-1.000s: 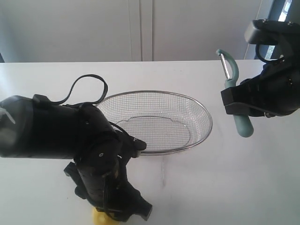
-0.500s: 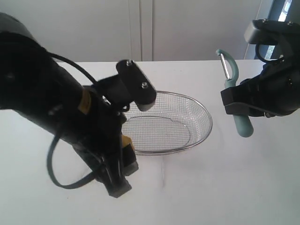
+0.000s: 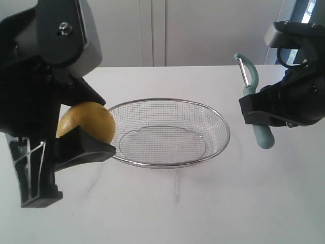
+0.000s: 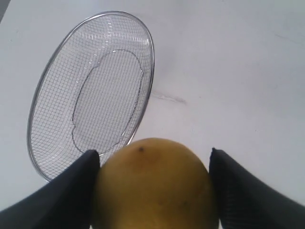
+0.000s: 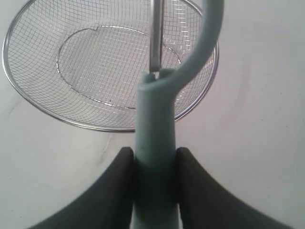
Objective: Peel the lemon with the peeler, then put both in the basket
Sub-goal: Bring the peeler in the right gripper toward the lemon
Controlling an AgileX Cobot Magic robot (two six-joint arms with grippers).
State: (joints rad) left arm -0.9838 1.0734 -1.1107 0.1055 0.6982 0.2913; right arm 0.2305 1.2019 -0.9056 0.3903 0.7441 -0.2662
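Note:
My left gripper (image 3: 85, 133) is shut on the yellow lemon (image 3: 87, 121), holding it up off the white table just left of the basket (image 3: 224, 123). In the left wrist view the lemon (image 4: 155, 186) fills the gap between the two black fingers (image 4: 71, 191), with the wire-mesh basket (image 4: 151, 62) lying beyond it. My right gripper (image 3: 260, 116) is shut on the pale teal handle of the peeler (image 3: 251, 94), which stands upright with its blade on top, to the right of the basket. The right wrist view shows the peeler (image 5: 155, 124) clamped between the fingers, above the basket rim (image 5: 28, 102).
The basket holds nothing. A faint dark scuff (image 3: 176, 190) marks the white table (image 3: 213, 203) in front of it. A pale wall with a vertical seam (image 3: 152, 30) closes off the back.
My left arm has risen from the table's front edge with the lemon, which now shows beside the basket. The right arm and peeler have not moved.

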